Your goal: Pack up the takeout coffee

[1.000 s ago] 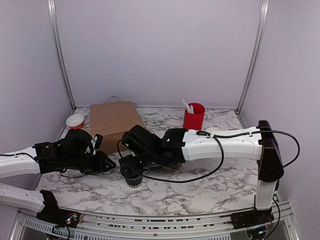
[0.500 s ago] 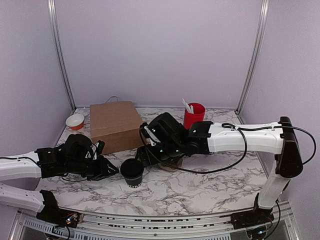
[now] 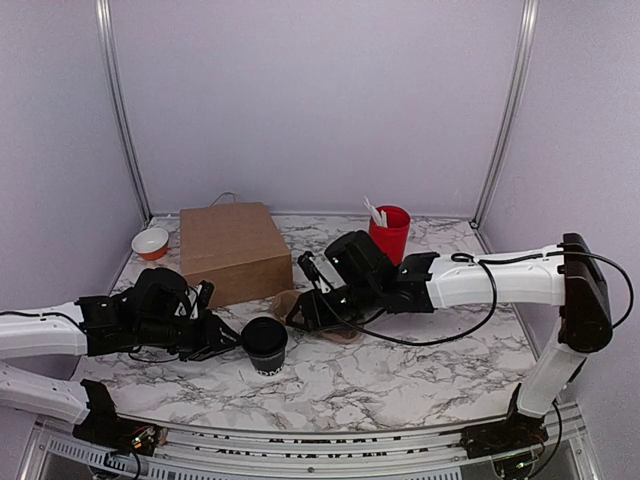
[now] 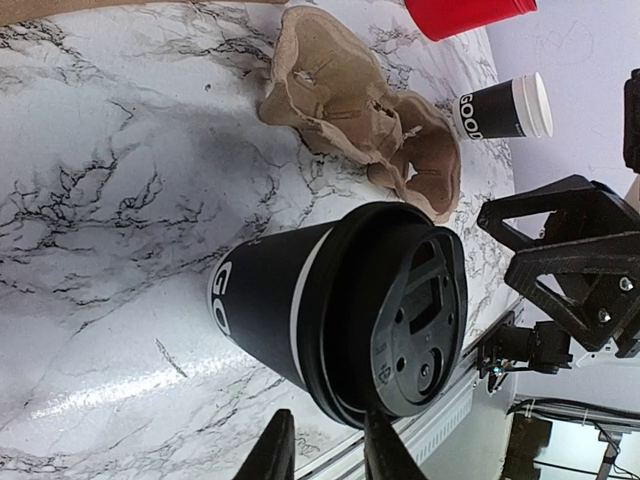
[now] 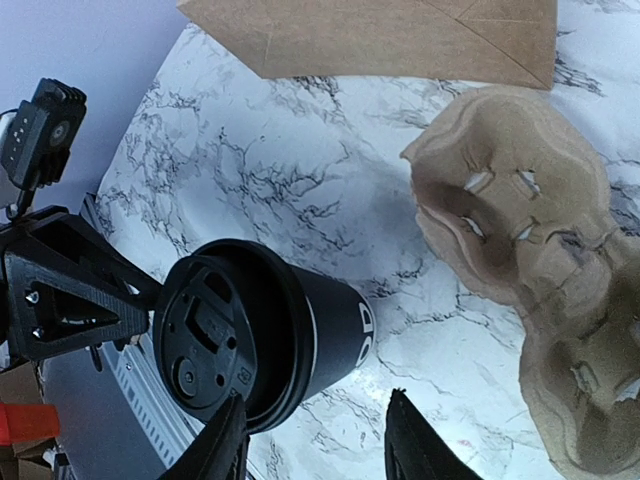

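The takeout coffee is a small black cup with a black lid, standing upright on the marble table near the front. In the left wrist view the coffee cup fills the middle, just past my left gripper, whose jaws stand narrowly apart with nothing between them. The left gripper sits right at the cup's left side. My right gripper hovers to the cup's upper right, open and empty. In the right wrist view the cup lies beyond the right gripper, its lid near the left finger.
A brown paper bag lies behind the cup. A brown pulp cup carrier rests between bag and right arm. A red cup with white utensils stands at the back, a small bowl at back left, and lidless black cups beyond the carrier.
My right gripper has drawn back to the right, off the lidded cup, and its jaws have narrowed. The left gripper has edged a little closer to the cup.
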You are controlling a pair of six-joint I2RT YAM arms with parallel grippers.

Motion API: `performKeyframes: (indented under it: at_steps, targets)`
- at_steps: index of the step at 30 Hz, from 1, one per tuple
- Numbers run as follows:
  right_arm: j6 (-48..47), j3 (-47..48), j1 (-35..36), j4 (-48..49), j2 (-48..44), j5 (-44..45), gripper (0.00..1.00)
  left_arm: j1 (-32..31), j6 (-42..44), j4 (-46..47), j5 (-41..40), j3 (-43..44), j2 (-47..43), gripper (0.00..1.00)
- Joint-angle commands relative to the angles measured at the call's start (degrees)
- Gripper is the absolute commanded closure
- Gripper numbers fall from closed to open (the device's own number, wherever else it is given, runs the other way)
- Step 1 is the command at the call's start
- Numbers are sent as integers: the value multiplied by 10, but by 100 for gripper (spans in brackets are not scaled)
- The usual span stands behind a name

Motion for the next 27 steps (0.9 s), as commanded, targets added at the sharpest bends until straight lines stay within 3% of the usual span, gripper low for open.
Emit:
performKeyframes:
  at_steps: [1, 27]
  targets:
    - [14, -4, 0, 46, 15, -25, 55, -4, 2, 20, 7, -3, 13, 75]
    - [32, -29, 2, 57, 45, -20, 69, -5, 4, 20, -4, -11, 50, 82]
